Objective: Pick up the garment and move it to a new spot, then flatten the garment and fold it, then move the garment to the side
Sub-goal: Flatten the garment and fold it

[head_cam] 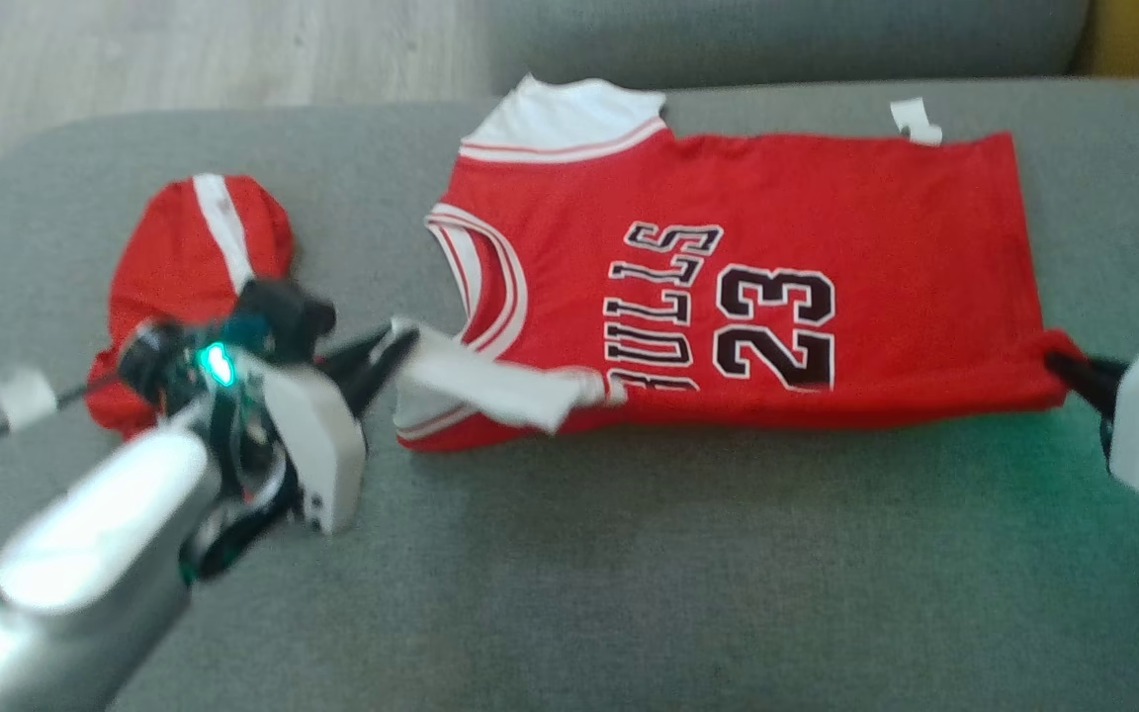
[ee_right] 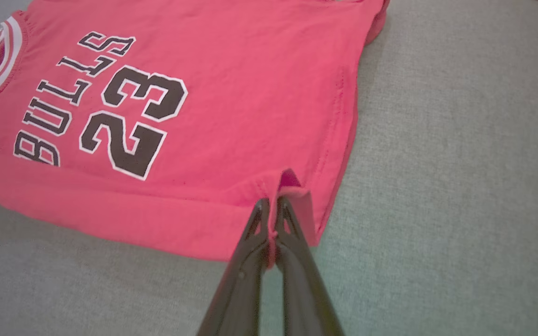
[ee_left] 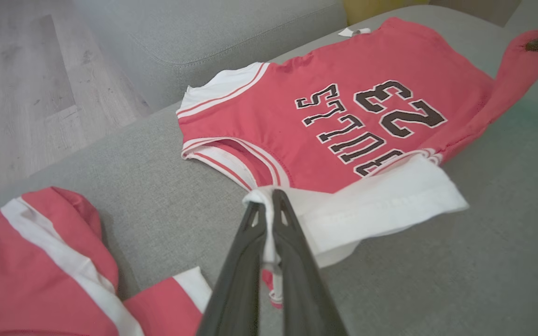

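Pinching red-and-white fabric jersey (head_cam: pixel 747 247) printed "BULLS 23" on grey sofa (head_cam: pixel 629 593), with left fingers (ee_left: pixel 297 261) clamped on white sleeve (ee_left: pixel 381 205), right fingers (ee_right: pixel 297 270) on hem (ee_right: pixel 297 196).

This looks like a home living room: a grey fabric sofa (head_cam: pixel 629 593) with a wide seat and a padded backrest (head_cam: pixel 777 40) stands on a pale wood-plank floor (head_cam: pixel 134 59), its woven cover plain to see.
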